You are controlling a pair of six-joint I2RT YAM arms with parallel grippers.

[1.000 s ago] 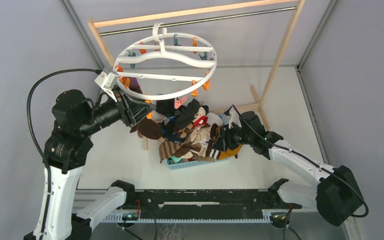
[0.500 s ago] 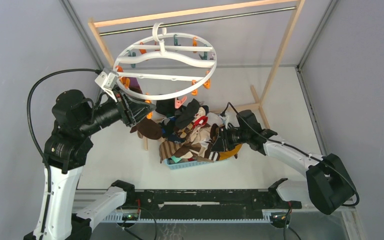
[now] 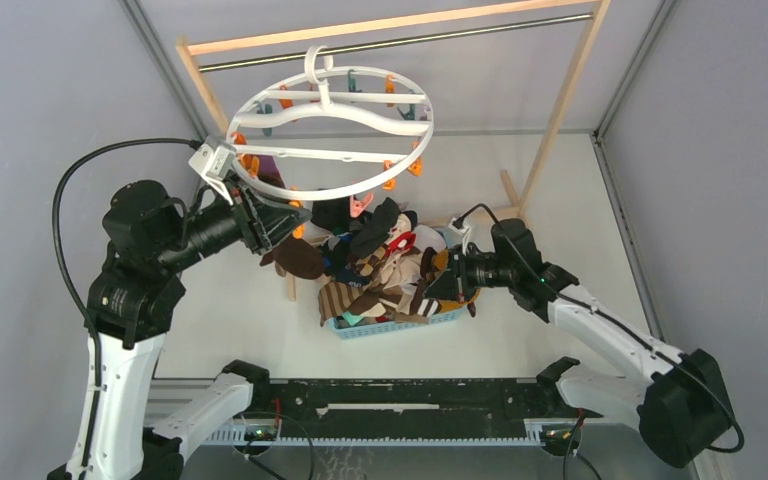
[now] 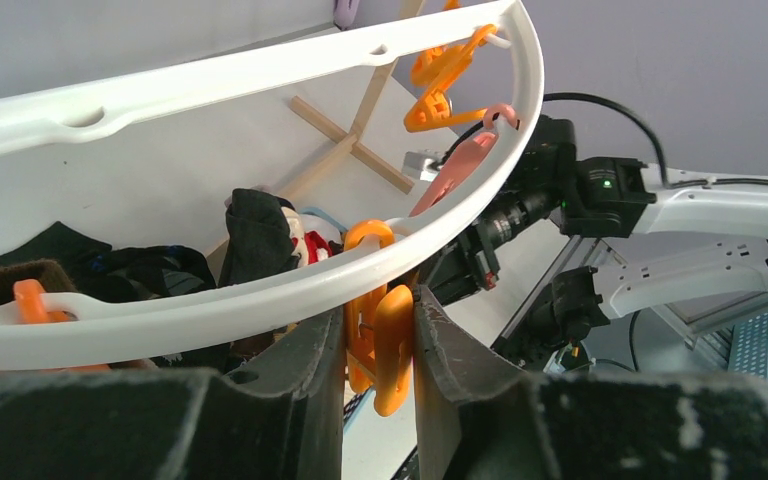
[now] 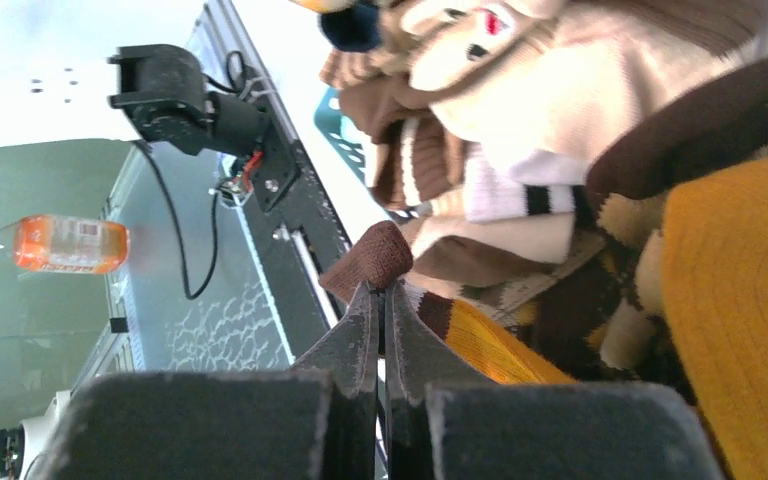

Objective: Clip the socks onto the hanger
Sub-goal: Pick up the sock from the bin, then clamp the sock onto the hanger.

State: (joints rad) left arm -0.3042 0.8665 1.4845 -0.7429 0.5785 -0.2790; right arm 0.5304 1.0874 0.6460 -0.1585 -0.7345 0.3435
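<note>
The hanger, a white ring with cross bars, hangs by its hook from the rod. My left gripper is at its near-left rim. In the left wrist view the gripper is shut on an orange clothespin just below the ring. The socks lie heaped in a light-blue basket. My right gripper is at the heap's right side. The right wrist view shows this gripper shut on the brown cuff of a mustard-and-brown sock.
A wooden-framed rack with a metal rod carries the hanger at the back. Its foot lies on the table right of the basket. More orange and pink clothespins dangle from the ring. An orange bottle lies beyond the table's near rail.
The right gripper's jaws have closed onto the sock's brown cuff, and that arm has risen slightly. The left arm and the hanger have not moved.
</note>
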